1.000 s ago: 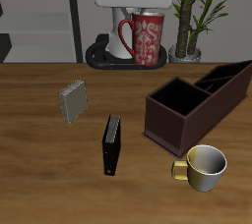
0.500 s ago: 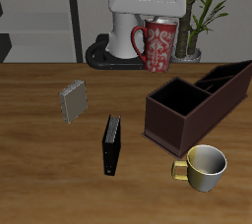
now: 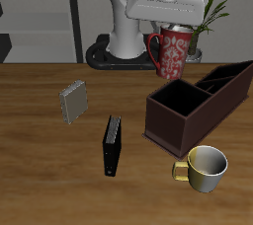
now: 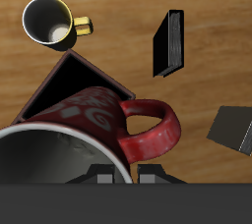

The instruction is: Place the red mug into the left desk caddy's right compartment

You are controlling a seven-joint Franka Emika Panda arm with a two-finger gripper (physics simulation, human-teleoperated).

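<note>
My gripper is shut on the rim of the red mug and holds it in the air, tilted, above and just behind the left desk caddy. The mug is red with a pale pattern and a loop handle; in the wrist view the red mug fills much of the frame with its grey-white inside showing. The caddy is a dark brown open box. Its large square right compartment is open and empty, and it shows under the mug in the wrist view.
A yellow-gold mug stands near the table's front edge, just in front of the caddy, and shows in the wrist view. A black book and a grey book lie on the table. A potted plant stands behind.
My gripper has carried the red mug across the back of the table toward the caddy and a little lower, tilting it slightly. Nothing else moved.
</note>
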